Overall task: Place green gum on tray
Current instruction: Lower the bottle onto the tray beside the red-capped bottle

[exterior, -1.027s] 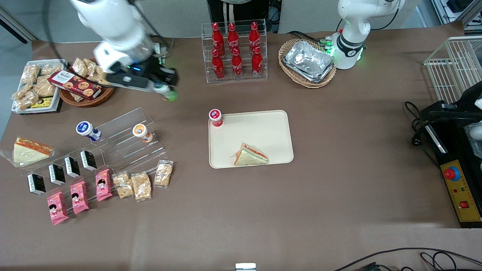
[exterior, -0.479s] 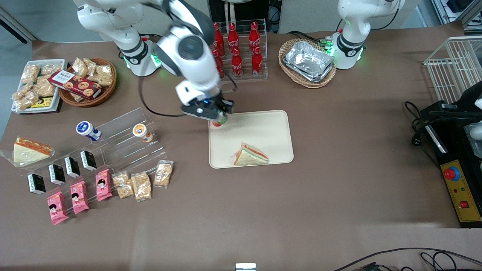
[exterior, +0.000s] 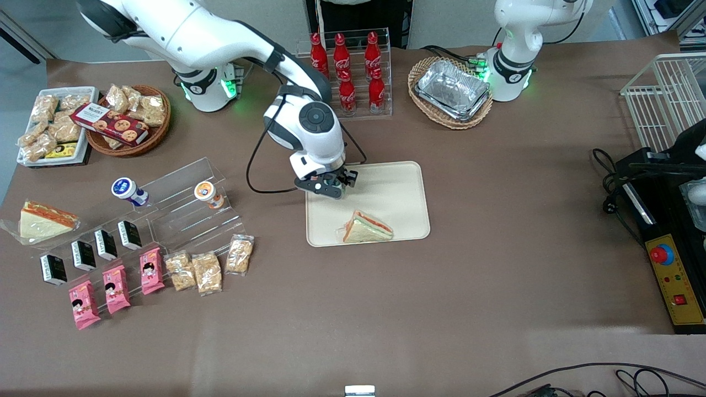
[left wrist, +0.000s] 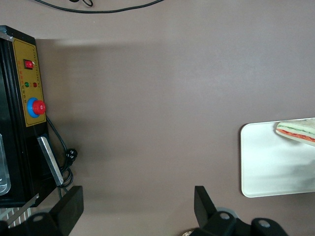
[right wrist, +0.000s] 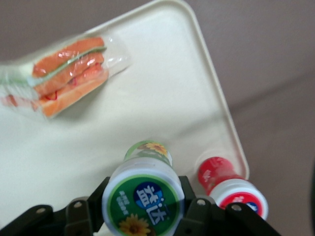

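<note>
On the near part of the table, toward the working arm's end, three pink snack packs [exterior: 114, 289] are lying in a row, with three clear packs of crackers [exterior: 208, 269] beside them. Just farther from the front camera, four small black boxes [exterior: 91, 251] are standing in a line, and a wrapped sandwich [exterior: 41, 220] is lying at that end of the table. On the clear stepped display stand [exterior: 187, 207] a blue-lidded bottle [exterior: 128, 191] and an orange-lidded bottle [exterior: 207, 194] are leaning.

Near the middle, the tray [exterior: 391, 190] is lying flat, and a second wrapped sandwich [exterior: 367, 227] is resting on its nearer half. Above the tray's corner that is farther from the front camera and toward the working arm, the gripper [exterior: 329, 186] is hanging, its fingers [right wrist: 78, 212] closing on both sides of the green gum [right wrist: 142, 194]. In the right wrist view the bottle is pointing down at the tray's surface [right wrist: 162, 98], inside the rim; whether its base is touching the tray cannot be told. The red-lidded bottle [right wrist: 231, 189] is standing just beside it in the tray's corner.

Farther still, a clear rack of red cola bottles [exterior: 345, 74] is standing, with a wicker basket of foil containers [exterior: 451, 91] toward the parked arm's end. Toward the working arm's end, a wicker basket of snacks [exterior: 128, 117] and a white tray of snack packs [exterior: 51, 124] are sitting side by side.
</note>
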Motion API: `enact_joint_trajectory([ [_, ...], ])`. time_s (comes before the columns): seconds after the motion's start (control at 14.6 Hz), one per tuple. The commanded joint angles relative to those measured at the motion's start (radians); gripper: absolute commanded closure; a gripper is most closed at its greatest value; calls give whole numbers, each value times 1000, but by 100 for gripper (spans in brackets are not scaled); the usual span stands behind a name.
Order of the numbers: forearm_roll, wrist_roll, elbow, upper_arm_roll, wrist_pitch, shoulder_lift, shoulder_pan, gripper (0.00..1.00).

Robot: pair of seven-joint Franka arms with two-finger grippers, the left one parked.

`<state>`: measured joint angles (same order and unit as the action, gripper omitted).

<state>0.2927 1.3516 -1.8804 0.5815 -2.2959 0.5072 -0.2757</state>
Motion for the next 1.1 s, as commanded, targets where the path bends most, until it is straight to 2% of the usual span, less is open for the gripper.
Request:
enact_joint_trajectory([
  [0.0, 55, 57, -29, -12, -89, 28, -20, 94],
  [0.21, 86, 60, -31, -25, -106, 60, -22, 94],
  [0.55, 207, 162, -49, -32, -168, 93, -22, 92],
  [0.62, 213, 162, -49, -32, -166, 93, -22, 75],
  [0.68, 214, 162, -49, -32, -166, 94, -23, 34],
  [0.75, 214, 162, -49, -32, -166, 94, -23, 0],
  [1.03, 214, 164, -49, -32, -160, 91, -23, 0],
])
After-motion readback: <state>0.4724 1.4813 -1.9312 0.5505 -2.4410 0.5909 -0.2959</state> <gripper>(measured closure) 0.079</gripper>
